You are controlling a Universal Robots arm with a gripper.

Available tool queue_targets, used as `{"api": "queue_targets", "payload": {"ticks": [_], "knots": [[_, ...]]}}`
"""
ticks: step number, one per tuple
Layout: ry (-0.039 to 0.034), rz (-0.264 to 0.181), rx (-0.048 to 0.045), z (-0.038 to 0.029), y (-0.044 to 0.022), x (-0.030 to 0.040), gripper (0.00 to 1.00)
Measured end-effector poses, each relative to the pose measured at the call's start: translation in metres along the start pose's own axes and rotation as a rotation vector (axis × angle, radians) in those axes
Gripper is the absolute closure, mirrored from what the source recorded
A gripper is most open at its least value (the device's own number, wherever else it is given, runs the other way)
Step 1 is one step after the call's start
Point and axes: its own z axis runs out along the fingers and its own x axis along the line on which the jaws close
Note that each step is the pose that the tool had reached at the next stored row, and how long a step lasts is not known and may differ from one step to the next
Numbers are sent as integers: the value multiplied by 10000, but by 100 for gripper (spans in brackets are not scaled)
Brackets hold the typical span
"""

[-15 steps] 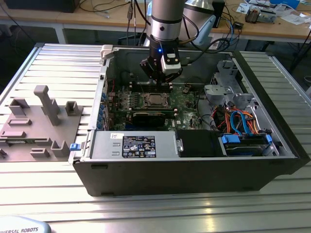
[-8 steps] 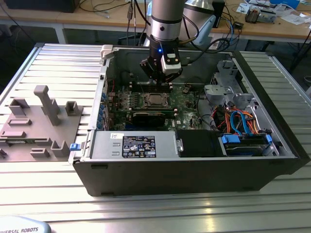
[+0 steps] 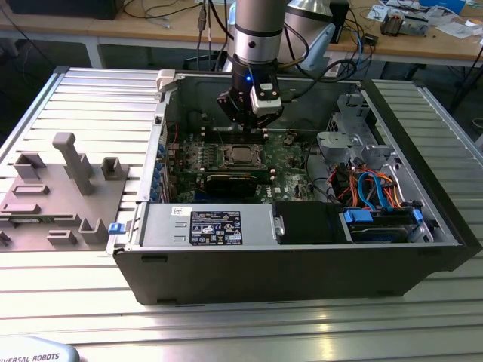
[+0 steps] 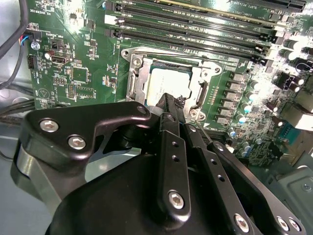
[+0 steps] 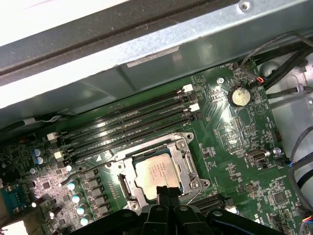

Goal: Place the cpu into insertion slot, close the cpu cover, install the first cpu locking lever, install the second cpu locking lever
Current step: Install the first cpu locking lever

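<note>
Here the claw (image 4: 168,105), fingers together, hovers by the cpu (image 5: 157,171), which sits under the cpu cover (image 5: 186,164).

Findings on markings:

- The power supply label (image 3: 215,226), black with white print and small marks, sits on the unit's side face; its lines are too small to make out.
- A small white sticker (image 3: 181,210) sits just beside it, illegible.
- The cpu (image 5: 156,171) carries faint engraved lines on its top face, visible in both wrist views (image 4: 168,81), unreadable.
- The motherboard (image 4: 58,58) bears fine white component lettering, not decipherable.
- A grey housing (image 3: 34,354) at the tabletop edge shows dark capitals, partly cut off.
</note>
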Motion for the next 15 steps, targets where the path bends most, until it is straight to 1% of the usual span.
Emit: {"api": "queue_targets", "payload": {"ticks": [15], "knots": [[-4, -95, -1, 3, 0, 0, 89]]}}
